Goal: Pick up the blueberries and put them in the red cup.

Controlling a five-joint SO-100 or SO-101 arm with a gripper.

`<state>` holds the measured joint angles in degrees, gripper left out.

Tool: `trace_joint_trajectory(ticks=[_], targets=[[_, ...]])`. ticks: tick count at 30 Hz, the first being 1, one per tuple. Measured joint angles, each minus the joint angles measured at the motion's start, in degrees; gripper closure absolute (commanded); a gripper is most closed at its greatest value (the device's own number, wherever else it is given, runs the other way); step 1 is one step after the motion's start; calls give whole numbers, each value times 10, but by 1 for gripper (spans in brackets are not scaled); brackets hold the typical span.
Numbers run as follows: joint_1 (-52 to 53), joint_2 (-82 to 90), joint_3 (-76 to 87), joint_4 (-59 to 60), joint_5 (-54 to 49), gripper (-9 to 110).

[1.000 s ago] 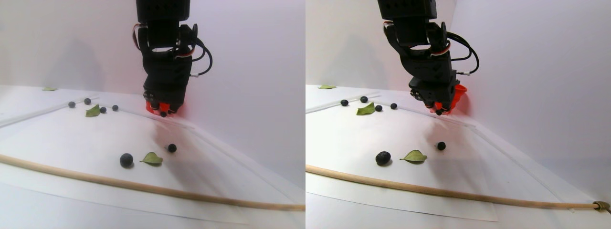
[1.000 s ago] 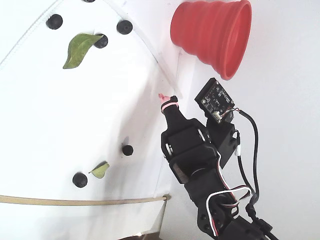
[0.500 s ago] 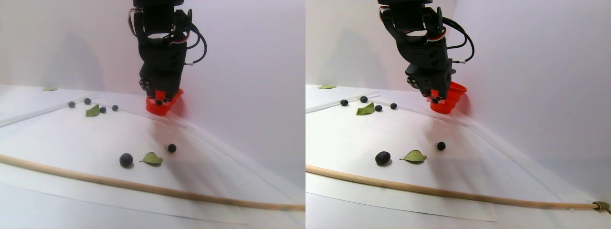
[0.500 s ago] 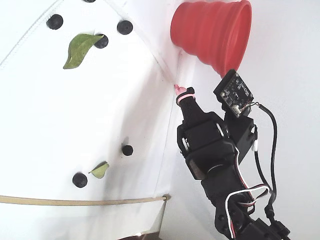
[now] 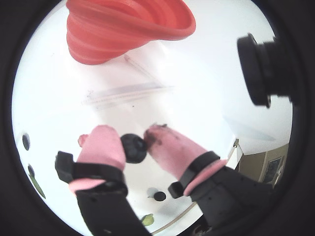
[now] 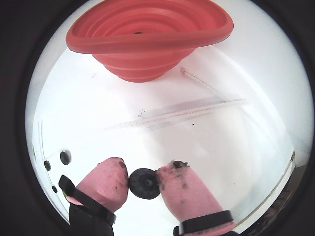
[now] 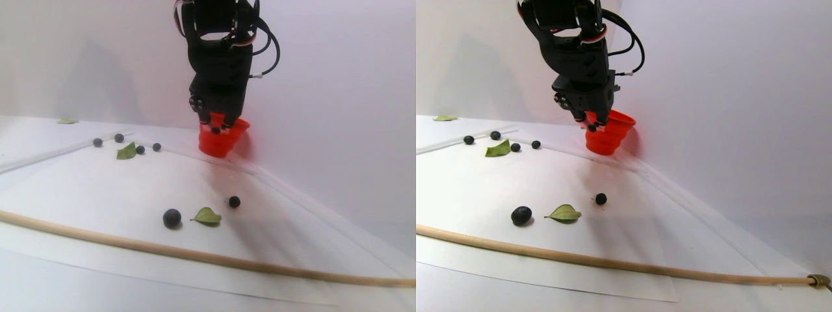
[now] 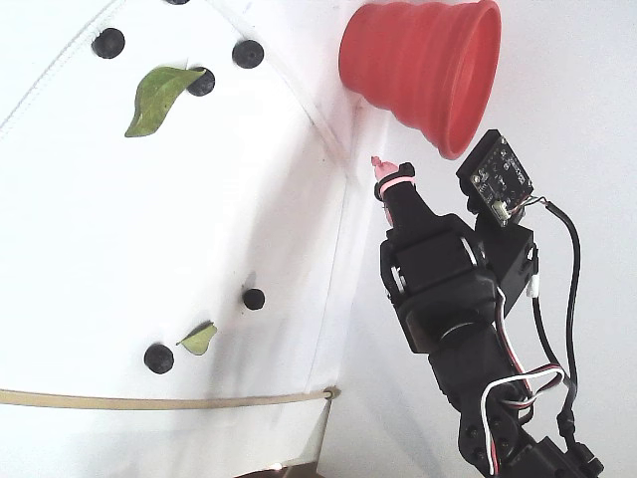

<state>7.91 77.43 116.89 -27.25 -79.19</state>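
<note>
Pinched between two pink fingertips point(image 5: 101, 147) sits a single blueberry point(image 5: 134, 148), dark and round, and both wrist views show it squeezed from either side — the claw point(image 6: 143, 182) is closed down to the berry's width with nothing else in its hold. Up ahead in those wrist views stands the red cup point(image 6: 147, 44), ribbed and wide-mouthed, its rim facing the camera, with the carried berry short of it. In the stereo pair the claw point(image 7: 216, 127) hangs above the table right in front of the cup point(image 7: 218, 142), close to the rim. The fixed view puts the pink tip point(image 8: 383, 169) just below the cup point(image 8: 423, 70) in the picture, near but apart from its flared lip. Out on the white sheet point(image 8: 119, 259), the rest of the blueberries lie loose: one small berry point(image 8: 254, 299) and one larger berry point(image 8: 158, 358) on either side of a green leaf point(image 8: 200, 339), and more berries point(image 8: 248, 53) up beside a bigger leaf point(image 8: 157, 95). A thin wooden stick point(image 7: 195, 255) runs across the near edge of the table.
</note>
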Motion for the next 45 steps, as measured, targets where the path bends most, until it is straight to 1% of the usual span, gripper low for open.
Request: trace_joint_trajectory(ticks=[18, 25, 33, 45], targets=[[-11, 4, -18, 30, -18, 91], [-11, 54, -31, 44, -30, 91], [-11, 62, -33, 47, -40, 91], [-11, 62, -92, 57, -50, 90]])
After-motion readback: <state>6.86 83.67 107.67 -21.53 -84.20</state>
